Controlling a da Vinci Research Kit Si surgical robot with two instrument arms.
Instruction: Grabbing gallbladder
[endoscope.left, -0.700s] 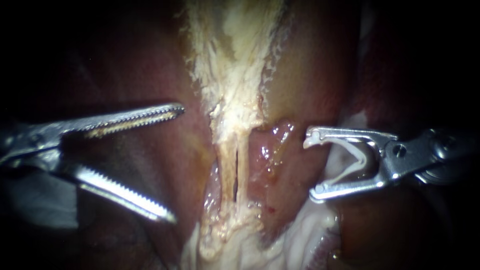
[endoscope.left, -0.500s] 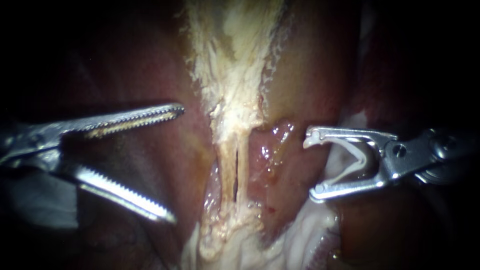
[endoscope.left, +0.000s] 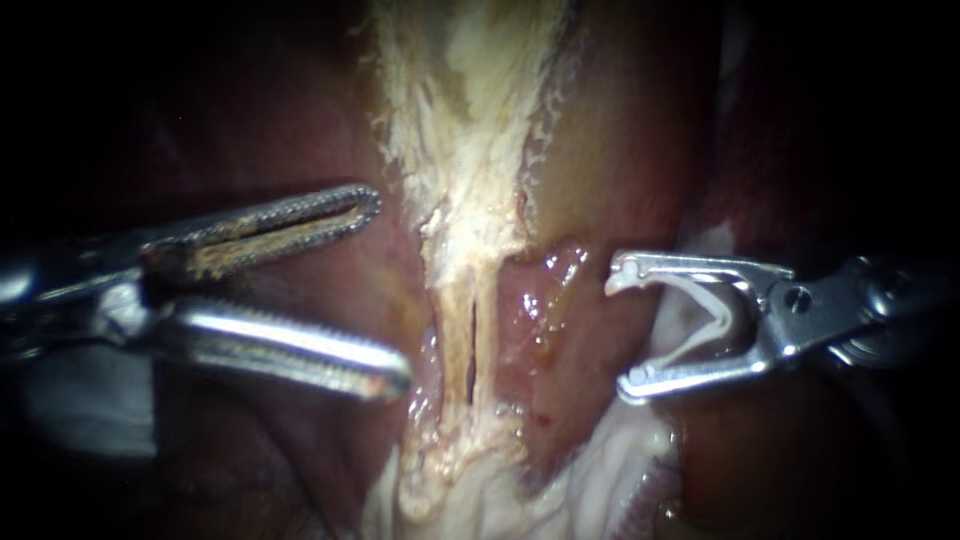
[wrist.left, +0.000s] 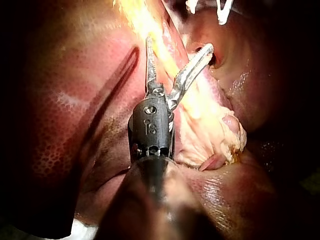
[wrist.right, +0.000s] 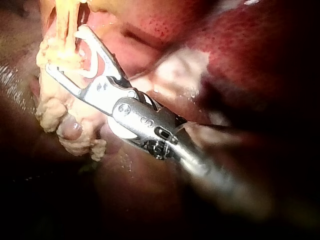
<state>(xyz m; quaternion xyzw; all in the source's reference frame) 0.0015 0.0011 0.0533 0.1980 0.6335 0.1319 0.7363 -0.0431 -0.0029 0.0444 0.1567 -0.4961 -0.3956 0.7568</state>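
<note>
Left tool (endoscope.left: 390, 290) at centre-left, jaws wide, gripping nothing, tips just left of the gallbladder (endoscope.left: 470, 150), judged the pale strip running top to bottom through mid-frame. Nearer, so reach rightward across that axis. Right tool (endoscope.left: 618, 335) carrying a white clip (endoscope.left: 715, 320).

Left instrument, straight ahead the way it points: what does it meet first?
Likely the pale tissue band at centre. The left instrument has its jaws open toward it, the lower tip almost at its edge. Depth is unclear, so contact cannot be confirmed.
</note>
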